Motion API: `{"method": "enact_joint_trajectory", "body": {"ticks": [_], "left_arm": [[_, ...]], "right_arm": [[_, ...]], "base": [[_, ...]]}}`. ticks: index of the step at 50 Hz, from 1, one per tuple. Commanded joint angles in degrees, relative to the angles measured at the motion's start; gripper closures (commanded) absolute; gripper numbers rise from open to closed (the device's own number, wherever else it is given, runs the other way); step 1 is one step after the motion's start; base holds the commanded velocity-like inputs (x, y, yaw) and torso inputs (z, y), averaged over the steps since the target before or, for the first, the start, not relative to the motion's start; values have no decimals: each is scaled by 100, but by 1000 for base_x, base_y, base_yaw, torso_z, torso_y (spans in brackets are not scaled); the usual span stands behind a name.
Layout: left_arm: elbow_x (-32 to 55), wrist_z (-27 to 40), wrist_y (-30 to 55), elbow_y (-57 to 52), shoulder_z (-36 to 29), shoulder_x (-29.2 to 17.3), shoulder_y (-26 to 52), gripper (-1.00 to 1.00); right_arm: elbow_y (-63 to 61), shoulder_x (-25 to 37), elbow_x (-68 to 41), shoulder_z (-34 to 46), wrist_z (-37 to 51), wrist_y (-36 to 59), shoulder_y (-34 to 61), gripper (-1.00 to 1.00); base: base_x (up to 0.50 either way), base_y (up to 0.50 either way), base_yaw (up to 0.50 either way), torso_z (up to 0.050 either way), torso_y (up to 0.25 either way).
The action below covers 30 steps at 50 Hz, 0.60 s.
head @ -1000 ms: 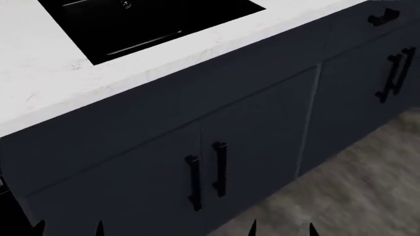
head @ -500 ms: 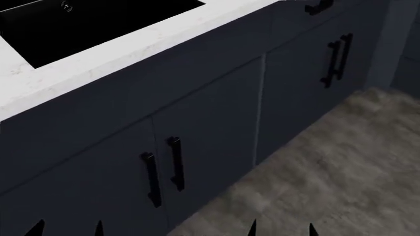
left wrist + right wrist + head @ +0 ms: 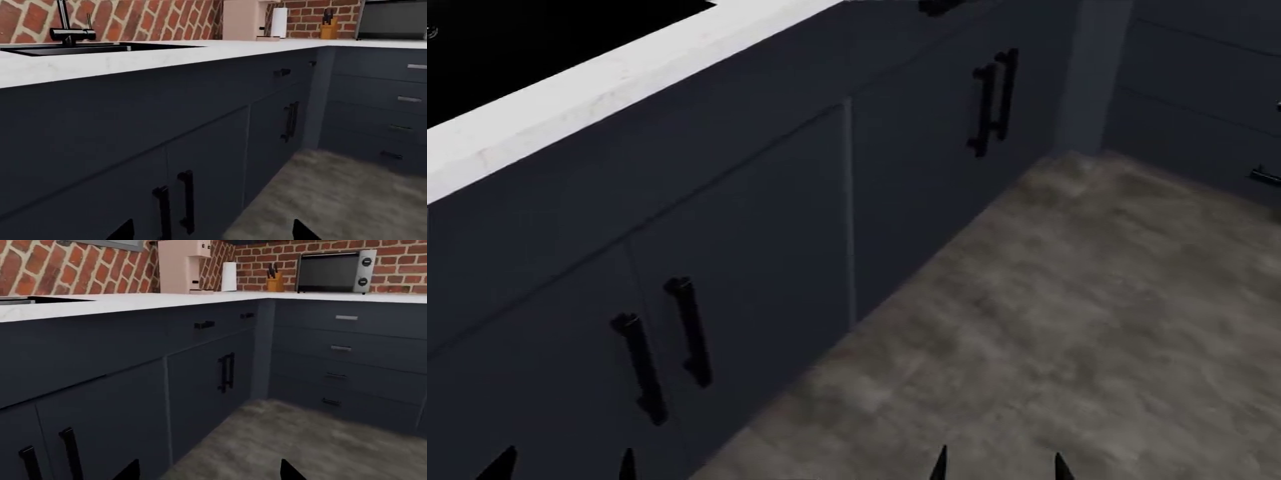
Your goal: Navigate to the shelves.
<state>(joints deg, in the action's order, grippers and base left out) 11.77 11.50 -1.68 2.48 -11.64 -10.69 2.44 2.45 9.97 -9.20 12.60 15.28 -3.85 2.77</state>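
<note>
No shelves show in any view. Only the black fingertips of each gripper are visible. In the head view my left gripper (image 3: 561, 468) sits at the bottom edge in front of the dark cabinet doors (image 3: 734, 270). My right gripper (image 3: 1000, 468) hangs over the grey floor (image 3: 1068, 320). Both stand open with nothing between the fingers. The left wrist view shows the left gripper (image 3: 212, 235) facing the cabinet handles (image 3: 175, 207). The right gripper (image 3: 210, 475) points along the cabinet run toward the corner.
A white countertop (image 3: 601, 85) with a black sink (image 3: 73, 48) and faucet (image 3: 67, 22) runs on my left. A drawer bank (image 3: 347, 355) closes the far corner. On the counter stand a coffee machine (image 3: 180, 265), paper towel roll (image 3: 229, 276), knife block (image 3: 274, 282) and toaster oven (image 3: 333, 271).
The head view has swung right along the counter. The sink and cabinet handles slid left, more floor came into view, and the corner drawers now show at the right.
</note>
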Motion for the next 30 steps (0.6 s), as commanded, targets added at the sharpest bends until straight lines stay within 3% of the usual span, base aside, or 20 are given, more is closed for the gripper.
{"method": "enact_joint_trajectory", "body": {"ticks": [1, 30], "left_arm": [[36, 31, -4, -17, -21, -36, -9, -100], [104, 106, -11, -15, -91, -93, 9, -100]], "right_arm": [[-15, 20, -56, 31, 28, 2, 1, -100], [-3, 80, -134, 104, 105, -1, 25, -100]], "base": [[-44, 60, -500, 0, 0], [-38, 64, -500, 0, 0]]}}
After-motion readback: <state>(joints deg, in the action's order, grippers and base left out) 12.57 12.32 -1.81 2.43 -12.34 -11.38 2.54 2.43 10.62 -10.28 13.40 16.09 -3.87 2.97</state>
